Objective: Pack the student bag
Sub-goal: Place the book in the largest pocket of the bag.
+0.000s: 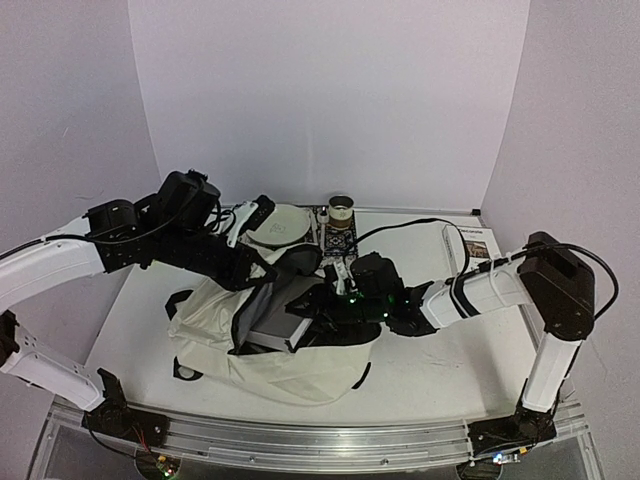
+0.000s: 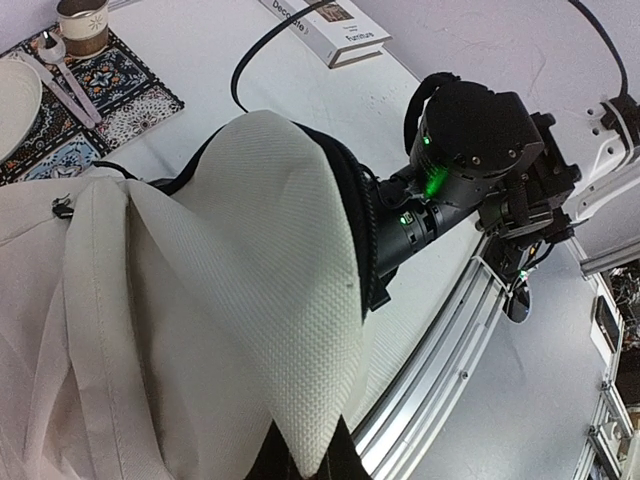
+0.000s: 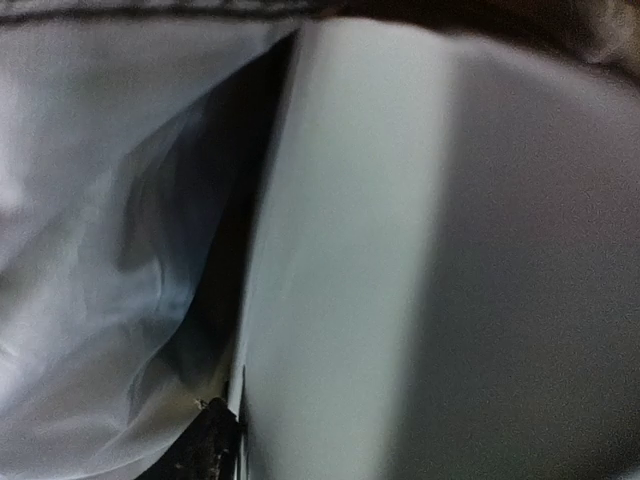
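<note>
The cream student bag (image 1: 300,365) lies in the middle of the table with its mouth held open. My left gripper (image 1: 255,278) is shut on a fold of the bag's cream flap (image 2: 250,250), pinched between the fingers at the bottom of the left wrist view (image 2: 305,445). My right gripper (image 1: 335,300) reaches into the opening. The right wrist view looks inside: grey lining (image 3: 90,200) on the left, a flat pale grey slab (image 3: 380,280) on the right. One dark finger (image 3: 212,440) sits against the slab's edge; the other finger is hidden.
Behind the bag lies a patterned placemat (image 1: 338,240) with a white plate (image 1: 278,225) and a cup (image 1: 341,210). A booklet (image 1: 478,245) lies at the back right. The metal rail (image 2: 450,340) runs along the table's near edge.
</note>
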Controlling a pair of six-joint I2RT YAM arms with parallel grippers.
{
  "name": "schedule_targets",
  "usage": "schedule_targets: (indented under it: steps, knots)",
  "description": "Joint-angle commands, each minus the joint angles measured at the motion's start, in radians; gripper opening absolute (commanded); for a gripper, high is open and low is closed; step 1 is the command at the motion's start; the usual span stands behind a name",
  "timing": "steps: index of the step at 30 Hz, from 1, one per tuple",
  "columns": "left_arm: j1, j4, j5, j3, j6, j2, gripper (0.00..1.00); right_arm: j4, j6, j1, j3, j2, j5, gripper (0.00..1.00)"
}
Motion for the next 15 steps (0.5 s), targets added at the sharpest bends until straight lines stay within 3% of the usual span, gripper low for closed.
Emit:
schedule_targets:
  steps: [1, 8, 15]
  knots:
    - [-0.001, 0.073, -0.073, -0.016, -0.049, -0.08, 0.0, -0.128, -0.107, 0.003, 0.077, 0.006, 0.012, 0.63]
    - [-0.001, 0.089, -0.236, -0.036, -0.11, -0.084, 0.0, -0.337, -0.212, 0.008, 0.098, -0.059, 0.05, 0.96]
    - [0.0, 0.103, -0.306, -0.04, -0.118, -0.046, 0.0, -0.559, -0.325, 0.014, 0.088, -0.159, 0.116, 0.98]
